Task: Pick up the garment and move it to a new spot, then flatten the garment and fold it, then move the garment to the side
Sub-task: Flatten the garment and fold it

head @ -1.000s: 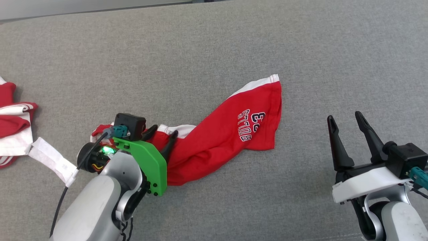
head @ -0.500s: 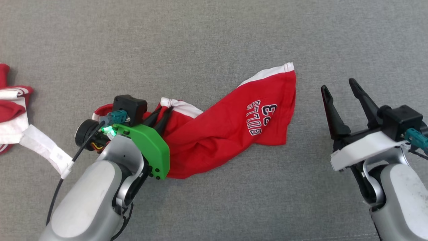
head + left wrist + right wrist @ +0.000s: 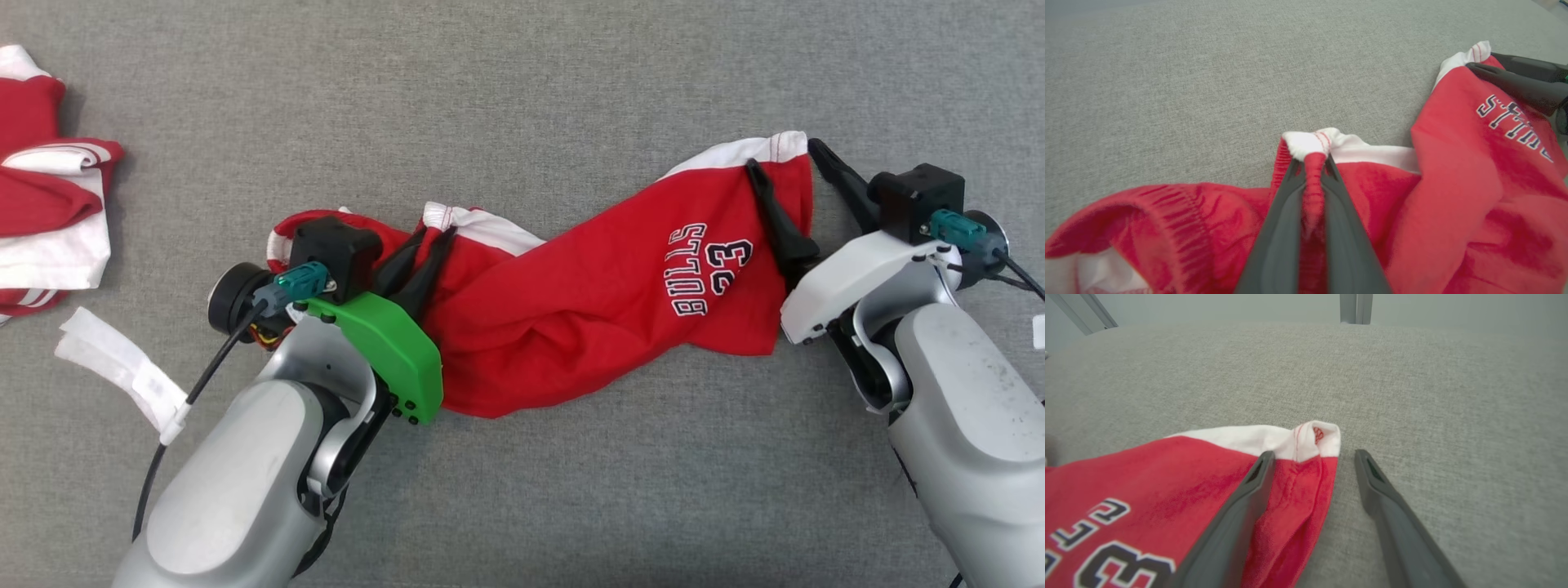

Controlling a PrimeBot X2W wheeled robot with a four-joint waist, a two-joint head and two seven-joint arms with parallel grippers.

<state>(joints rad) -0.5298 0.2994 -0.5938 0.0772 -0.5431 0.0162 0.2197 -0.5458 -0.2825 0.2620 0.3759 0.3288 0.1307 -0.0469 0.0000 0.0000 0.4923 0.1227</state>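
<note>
From the head view, the garment [image 3: 588,318] lies twisted on the grey table [image 3: 522,82]. Its long axis runs from lower left to upper right, between the two arms, so each arm is nearest its own end. The left fingers [image 3: 408,263] are pinched together on a bunch of cloth at the left end, beside the white trim. The right fingers [image 3: 766,196] stand apart astride the far right corner, one over the red cloth and the other just past the edge.

In the left wrist view, the left fingers [image 3: 1286,228] are clamped on a ridge of red cloth capped with white trim. The rest of the garment [image 3: 1453,175] stretches off to the right.

In the right wrist view, the right fingers [image 3: 1237,514] are wide apart and hold nothing. The white-banded corner of the garment [image 3: 1306,441] sits between their tips, closer to the finger lying over the red. The other finger is over bare table. I cannot tell whether the tips press the cloth or hang just above it. Closing here should catch that corner, which would leave both ends of the long axis held for the lift.
</note>
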